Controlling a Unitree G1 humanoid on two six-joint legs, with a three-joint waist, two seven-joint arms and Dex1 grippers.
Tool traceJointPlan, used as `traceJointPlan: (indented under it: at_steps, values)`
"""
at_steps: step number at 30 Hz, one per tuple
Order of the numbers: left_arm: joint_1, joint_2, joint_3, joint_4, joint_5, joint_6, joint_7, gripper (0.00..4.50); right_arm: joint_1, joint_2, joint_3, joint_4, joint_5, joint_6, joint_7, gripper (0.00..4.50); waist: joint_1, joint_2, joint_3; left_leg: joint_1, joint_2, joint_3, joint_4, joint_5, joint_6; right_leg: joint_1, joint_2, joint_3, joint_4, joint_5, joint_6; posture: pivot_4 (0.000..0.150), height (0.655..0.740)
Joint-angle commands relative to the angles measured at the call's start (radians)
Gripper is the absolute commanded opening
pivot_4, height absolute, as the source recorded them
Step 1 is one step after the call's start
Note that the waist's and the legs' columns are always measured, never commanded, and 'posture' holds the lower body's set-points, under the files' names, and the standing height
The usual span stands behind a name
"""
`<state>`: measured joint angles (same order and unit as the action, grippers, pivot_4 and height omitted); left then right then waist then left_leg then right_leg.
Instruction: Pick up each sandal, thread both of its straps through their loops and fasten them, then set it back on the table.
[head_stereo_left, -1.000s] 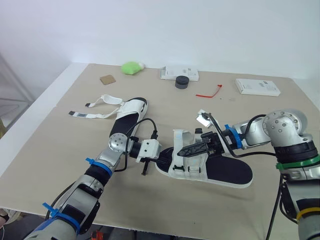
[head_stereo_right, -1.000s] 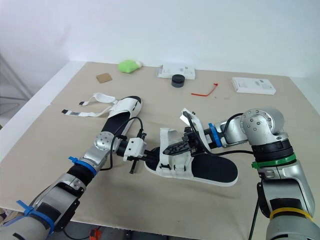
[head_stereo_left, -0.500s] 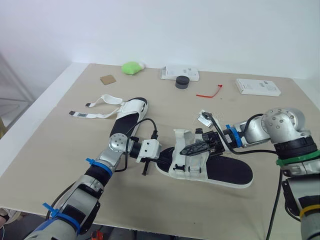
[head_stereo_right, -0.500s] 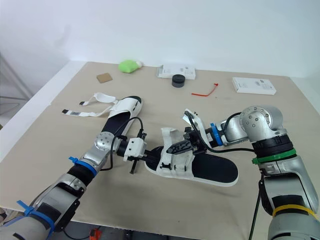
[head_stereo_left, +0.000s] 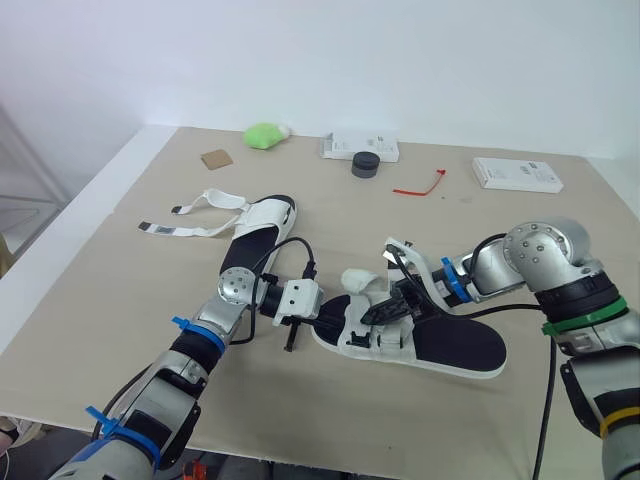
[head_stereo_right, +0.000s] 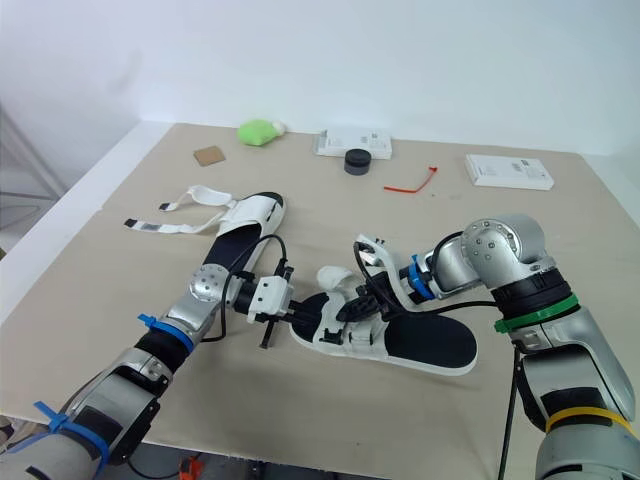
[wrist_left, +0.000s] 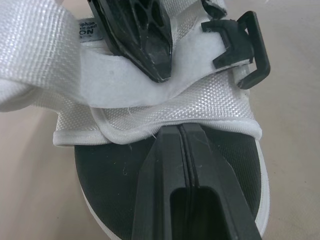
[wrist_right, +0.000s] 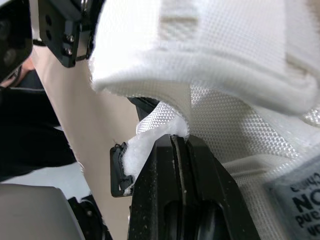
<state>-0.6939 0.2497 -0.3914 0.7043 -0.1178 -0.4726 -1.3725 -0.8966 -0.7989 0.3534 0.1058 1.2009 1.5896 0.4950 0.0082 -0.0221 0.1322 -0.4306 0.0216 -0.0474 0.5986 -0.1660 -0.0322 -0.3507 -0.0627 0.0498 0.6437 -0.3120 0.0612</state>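
Centrally, left gripper (wrist_left: 175, 131) pinching near sandal (head_stereo_left: 455, 346), right gripper (wrist_right: 176, 140) pinching its strap (head_stereo_left: 361, 279), second sandal (head_stereo_left: 258, 222) beside

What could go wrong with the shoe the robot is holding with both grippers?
1. The right gripper pinches only a small bit of the white strap, so the strap may slip out before it reaches the black loop.
2. The left gripper grips just the thin fabric edge of the sandal. A hard pull might tug the sandal free or drag it across the table.
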Motion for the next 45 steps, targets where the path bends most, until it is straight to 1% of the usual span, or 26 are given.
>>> traceJointPlan:
  at_steps: [1, 4, 7, 10, 11, 16, 19, 24, 26, 29, 31, 35, 41, 43, 45]
  values:
    - [0.094, 0.025, -0.097, 0.124, 0.145, 0.069, 0.006, 0.00, -0.022, 0.011, 0.008, -0.053, 0.007, 0.025, 0.012, 0.03, 0.000, 0.000, 0.000, 0.000, 0.000, 0.000, 0.000, 0.000, 0.000, 0.000, 0.000, 0.000, 0.000, 0.000, 0.000, 0.150, 0.7400]
    - [0.096, 0.024, -0.098, 0.122, 0.145, 0.069, 0.006, 0.00, -0.033, 0.018, -0.023, -0.109, 0.010, 0.025, 0.037, 0.03, 0.000, 0.000, 0.000, 0.000, 0.000, 0.000, 0.000, 0.000, 0.000, 0.000, -0.001, 0.000, 0.000, 0.000, 0.000, 0.150, 0.7400]
    - [0.094, 0.022, -0.098, 0.121, 0.144, 0.073, 0.008, 0.00, -0.019, 0.033, -0.074, -0.198, -0.055, -0.040, 0.046, 0.03, 0.000, 0.000, 0.000, -0.001, -0.001, -0.001, 0.000, 0.000, 0.000, 0.000, -0.001, -0.001, 0.000, 0.000, 0.000, 0.150, 0.7400]
    - [0.095, 0.023, -0.098, 0.119, 0.143, 0.073, 0.009, 0.00, 0.011, 0.036, -0.114, -0.282, -0.084, -0.089, 0.069, 0.03, 0.001, 0.000, 0.001, -0.001, -0.001, -0.002, 0.000, 0.000, 0.000, -0.001, -0.001, -0.002, 0.000, -0.002, 0.003, 0.150, 0.7400]
    - [0.096, 0.023, -0.098, 0.119, 0.143, 0.073, 0.008, 0.00, 0.019, 0.038, -0.127, -0.300, -0.084, -0.087, 0.075, 0.03, 0.001, -0.001, 0.001, -0.002, -0.001, -0.001, 0.000, 0.000, 0.000, -0.001, -0.001, -0.002, 0.000, -0.003, 0.005, 0.150, 0.7400]
    - [0.091, 0.025, -0.098, 0.125, 0.144, 0.072, 0.005, 0.00, 0.076, 0.015, -0.157, -0.401, -0.089, -0.076, 0.113, 0.03, 0.001, -0.001, 0.001, -0.002, 0.000, -0.001, 0.000, 0.000, 0.000, 0.000, -0.006, -0.004, 0.000, -0.003, 0.005, 0.150, 0.7400]
    - [0.085, 0.024, -0.098, 0.132, 0.146, 0.070, 0.004, 0.00, 0.042, 0.032, -0.195, -0.334, -0.100, -0.044, 0.118, 0.03, 0.000, -0.001, 0.001, -0.002, -0.001, 0.000, 0.000, 0.000, 0.000, 0.000, -0.007, -0.004, 0.000, 0.000, 0.001, 0.150, 0.7400]
    - [0.080, 0.021, -0.098, 0.137, 0.146, 0.068, 0.004, 0.00, -0.024, 0.064, -0.247, -0.189, -0.141, -0.001, 0.124, 0.03, 0.000, -0.001, 0.001, -0.002, 0.000, 0.001, 0.000, 0.000, 0.000, -0.001, -0.008, -0.005, 0.000, 0.000, 0.000, 0.150, 0.7400]
    - [0.080, 0.020, -0.098, 0.137, 0.146, 0.069, 0.004, 0.00, -0.063, 0.085, -0.278, -0.099, -0.135, 0.021, 0.115, 0.03, 0.000, 0.000, 0.001, -0.002, 0.000, 0.001, 0.000, 0.000, 0.000, -0.001, -0.009, -0.005, 0.000, 0.000, -0.001, 0.150, 0.7400]
    - [0.085, 0.020, -0.098, 0.133, 0.145, 0.070, 0.005, 0.00, -0.086, 0.073, -0.264, -0.026, -0.111, 0.025, 0.116, 0.03, 0.001, 0.000, 0.001, -0.003, -0.001, 0.001, 0.000, 0.001, 0.001, -0.001, -0.008, -0.006, 0.000, 0.001, -0.001, 0.150, 0.7400]
    - [0.086, 0.020, -0.097, 0.133, 0.145, 0.071, 0.006, 0.00, -0.076, 0.056, -0.239, -0.025, -0.094, 0.025, 0.119, 0.03, 0.001, 0.000, 0.001, -0.003, -0.001, 0.001, 0.000, 0.001, 0.001, -0.001, -0.008, -0.006, 0.000, 0.001, -0.001, 0.150, 0.7400]
    - [0.090, 0.023, -0.095, 0.133, 0.145, 0.071, 0.010, 0.00, -0.045, 0.021, -0.203, -0.048, -0.013, 0.025, 0.112, 0.03, 0.001, 0.000, 0.001, -0.004, -0.002, 0.002, 0.000, 0.001, 0.002, -0.001, -0.007, -0.006, 0.000, 0.001, -0.001, 0.150, 0.7400]
    - [0.095, 0.026, -0.095, 0.129, 0.144, 0.073, 0.012, 0.00, 0.017, -0.022, -0.160, -0.094, 0.104, 0.025, 0.054, 0.03, 0.000, 0.000, 0.002, -0.004, -0.002, 0.002, 0.000, 0.001, 0.002, -0.001, -0.007, -0.006, 0.000, 0.001, 0.000, 0.150, 0.7400]
    - [0.096, 0.025, -0.095, 0.129, 0.143, 0.074, 0.011, 0.00, 0.034, -0.019, -0.158, -0.097, 0.123, 0.025, 0.027, 0.03, 0.000, -0.001, 0.001, -0.004, -0.002, 0.002, 0.000, 0.001, 0.002, -0.001, -0.007, -0.006, 0.000, 0.000, 0.001, 0.150, 0.7400]
    - [0.095, 0.024, -0.095, 0.131, 0.143, 0.074, 0.011, 0.00, 0.049, -0.007, -0.163, -0.092, 0.110, 0.025, 0.000, 0.03, 0.000, -0.001, 0.001, -0.004, -0.002, 0.001, 0.000, 0.001, 0.002, -0.001, -0.006, -0.007, 0.000, 0.000, 0.001, 0.150, 0.7400]
